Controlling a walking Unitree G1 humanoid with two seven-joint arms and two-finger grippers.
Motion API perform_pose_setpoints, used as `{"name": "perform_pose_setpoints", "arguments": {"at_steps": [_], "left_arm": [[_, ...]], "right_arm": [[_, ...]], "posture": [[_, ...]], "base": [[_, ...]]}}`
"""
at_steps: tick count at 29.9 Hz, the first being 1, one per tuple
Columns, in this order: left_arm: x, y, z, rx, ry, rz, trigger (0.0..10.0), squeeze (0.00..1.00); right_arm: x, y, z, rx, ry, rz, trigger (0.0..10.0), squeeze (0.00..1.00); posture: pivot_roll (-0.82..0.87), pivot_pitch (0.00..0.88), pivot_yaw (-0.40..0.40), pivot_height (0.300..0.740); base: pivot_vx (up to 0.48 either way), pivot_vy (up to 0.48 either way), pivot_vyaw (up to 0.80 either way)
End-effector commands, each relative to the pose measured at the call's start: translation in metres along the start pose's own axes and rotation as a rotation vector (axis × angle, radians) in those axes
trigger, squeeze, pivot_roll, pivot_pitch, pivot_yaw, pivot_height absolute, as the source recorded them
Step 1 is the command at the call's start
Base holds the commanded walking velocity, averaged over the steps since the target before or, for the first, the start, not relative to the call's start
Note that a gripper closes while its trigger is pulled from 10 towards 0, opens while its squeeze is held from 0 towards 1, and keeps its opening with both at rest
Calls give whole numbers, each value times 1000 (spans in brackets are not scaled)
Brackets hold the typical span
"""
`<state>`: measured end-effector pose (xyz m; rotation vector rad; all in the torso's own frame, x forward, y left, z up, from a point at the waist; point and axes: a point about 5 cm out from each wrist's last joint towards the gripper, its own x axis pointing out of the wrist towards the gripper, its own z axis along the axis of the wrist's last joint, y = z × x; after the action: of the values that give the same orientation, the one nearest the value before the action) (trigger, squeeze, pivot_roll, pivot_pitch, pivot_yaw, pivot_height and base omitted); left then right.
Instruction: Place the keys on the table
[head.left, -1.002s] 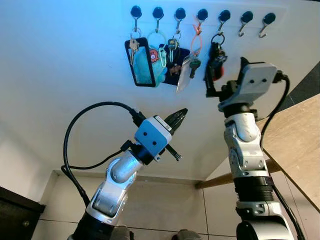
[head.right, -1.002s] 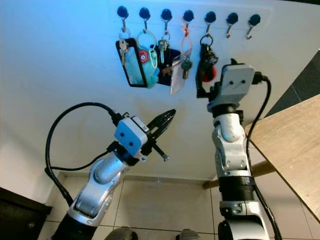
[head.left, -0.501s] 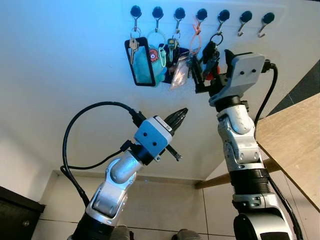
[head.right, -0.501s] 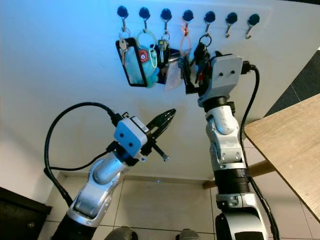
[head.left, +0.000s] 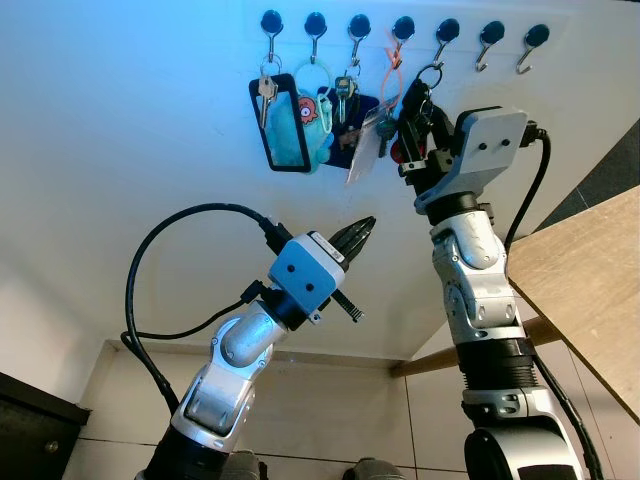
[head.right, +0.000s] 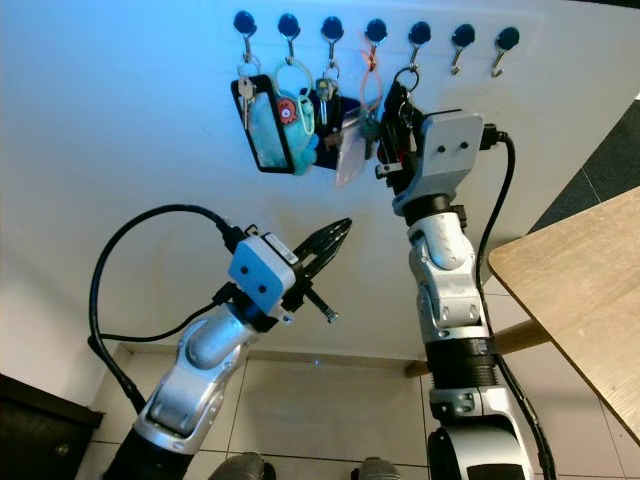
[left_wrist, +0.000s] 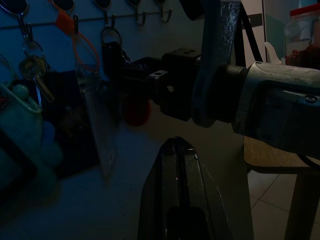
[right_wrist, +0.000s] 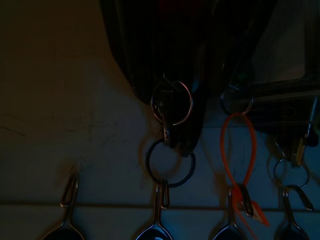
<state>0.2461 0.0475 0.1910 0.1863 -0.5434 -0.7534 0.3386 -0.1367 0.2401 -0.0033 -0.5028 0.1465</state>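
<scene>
Your right gripper (head.left: 415, 105) is raised to the wall hooks (head.left: 445, 30), its fingers around the black keys (head.left: 420, 100); I cannot tell if they pinch. The right wrist view shows what the head views show too: the keys' ring (right_wrist: 170, 162) still hangs on its hook. Your left gripper (head.left: 355, 237) hovers lower, fingers pressed together. The table (head.left: 590, 270) lies right of the right gripper.

right gripper (head.left: 415, 105) fingertips hidden among black key bunch (head.left: 420, 110), grip unclear, table (head.left: 590, 290) cut off at right edge, dark cabinet (head.left: 30, 425) cropped at corner, right wrist view dim but key ring visible on hook
</scene>
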Motion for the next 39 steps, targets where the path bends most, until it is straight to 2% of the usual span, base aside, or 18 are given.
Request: {"name": "perform_pose_setpoints", "arguments": {"at_steps": [1,8,12,24,28,29,32,33,35,37,39], "left_arm": [[-2,-3,-2,5,15,-21,10000,0],[-1,-2,-1,6,13,-19,10000,0],[-1,-2,-1,6,11,-20,10000,0],[-1,-3,-1,6,7,-25,10000,0],[-1,-3,-1,7,6,-27,10000,0],[-1,-3,-1,7,5,-28,10000,0],[-1,-3,-1,7,4,-29,10000,0],[-1,-3,-1,8,4,-31,10000,0],[0,-4,0,6,3,-32,10000,0],[0,-4,0,6,3,-32,10000,0],[-1,-4,0,6,2,-35,10000,0]], "right_arm": [[-3,-9,-7,-13,42,-51,0,0],[0,-15,2,-21,-9,-88,0,0],[2,-13,12,-13,-71,-85,0,0],[3,-11,23,-3,-131,-78,0,0],[4,-5,28,42,-159,-44,78,0],[4,-2,28,64,-158,-27,1176,0],[3,0,27,85,-154,-14,1373,0],[2,3,26,113,-149,-1,2471,0],[0,8,25,155,-143,17,2627,0],[0,8,25,155,-143,17,2627,0],[-4,12,24,188,-137,25,4588,0]], "posture": [[65,119,-37,740],[65,116,-36,740],[64,112,-35,740],[62,104,-36,740],[61,100,-34,740],[62,100,-34,740],[61,98,-33,740],[62,98,-32,740],[62,98,-32,740],[62,98,-32,740],[61,99,-30,740]], "base": [[0,0,0],[0,0,0],[0,0,0],[0,0,0],[0,0,0],[0,0,0],[0,0,0],[0,0,0],[0,0,0],[0,0,0],[0,0,0]]}}
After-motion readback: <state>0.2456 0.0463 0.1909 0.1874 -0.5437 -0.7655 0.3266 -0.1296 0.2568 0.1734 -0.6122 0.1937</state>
